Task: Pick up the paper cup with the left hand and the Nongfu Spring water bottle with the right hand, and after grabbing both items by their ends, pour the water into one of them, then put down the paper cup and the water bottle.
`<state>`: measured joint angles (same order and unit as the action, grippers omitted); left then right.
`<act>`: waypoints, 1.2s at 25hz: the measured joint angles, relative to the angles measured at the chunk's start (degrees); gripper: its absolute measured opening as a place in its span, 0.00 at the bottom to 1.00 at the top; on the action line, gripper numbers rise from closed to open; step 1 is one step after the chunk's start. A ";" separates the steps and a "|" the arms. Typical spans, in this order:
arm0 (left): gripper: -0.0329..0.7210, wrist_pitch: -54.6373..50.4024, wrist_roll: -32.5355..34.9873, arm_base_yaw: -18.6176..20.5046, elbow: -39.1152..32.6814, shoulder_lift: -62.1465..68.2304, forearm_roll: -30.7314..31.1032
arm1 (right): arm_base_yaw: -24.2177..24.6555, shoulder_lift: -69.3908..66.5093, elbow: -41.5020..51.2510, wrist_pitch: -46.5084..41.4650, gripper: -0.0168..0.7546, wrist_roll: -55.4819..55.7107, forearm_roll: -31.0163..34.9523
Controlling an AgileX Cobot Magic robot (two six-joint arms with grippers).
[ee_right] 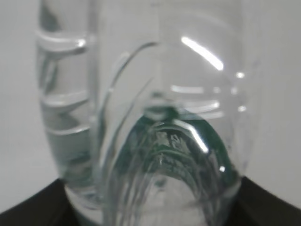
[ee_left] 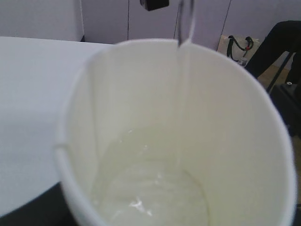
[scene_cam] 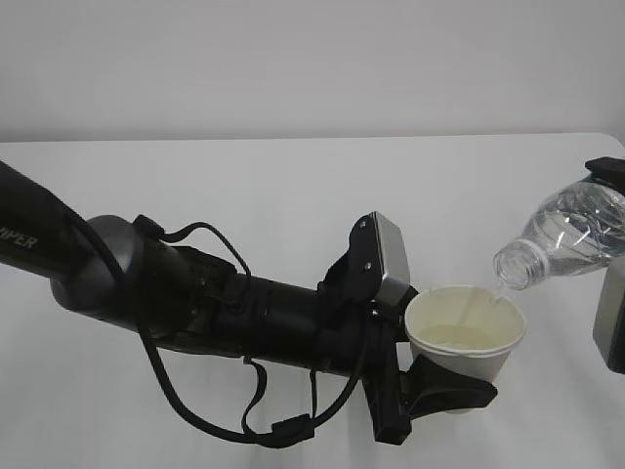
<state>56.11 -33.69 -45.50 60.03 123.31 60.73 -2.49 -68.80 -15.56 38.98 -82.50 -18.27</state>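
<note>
Held above the worktop (scene_cam: 293,195), the light, easily crushed paper cup (scene_cam: 465,344) sits gripped low in the left tool (scene_cam: 444,389), while right of the cup the right tool (scene_cam: 617,293) grips the slippery, thin-walled bottle (scene_cam: 566,237) by its base, pouring water (ee_left: 155,197).

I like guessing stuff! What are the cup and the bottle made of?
The cup looks like paper: matte white wall, rolled rim, a seam down its cream inside. The bottle looks like thin clear plastic: glossy, see-through, with moulded ribs and bright glints. Clear water pools in the cup.
</note>
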 joint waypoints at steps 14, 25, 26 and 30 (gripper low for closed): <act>0.63 0.00 0.00 0.00 0.00 0.00 0.00 | 0.00 0.00 0.00 0.04 0.61 -0.25 0.00; 0.63 0.00 0.00 0.00 0.00 0.00 0.00 | 0.00 0.00 0.00 0.26 0.61 -0.25 0.00; 0.63 0.00 0.00 0.00 0.00 0.00 0.00 | 0.00 0.00 0.00 0.26 0.61 -0.25 0.00; 0.63 0.00 0.00 0.00 0.00 0.00 0.00 | 0.00 0.00 0.00 0.26 0.61 -0.25 0.00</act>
<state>56.11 -33.69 -45.50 60.03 123.31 60.73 -2.49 -68.80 -15.56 39.25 -82.75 -18.27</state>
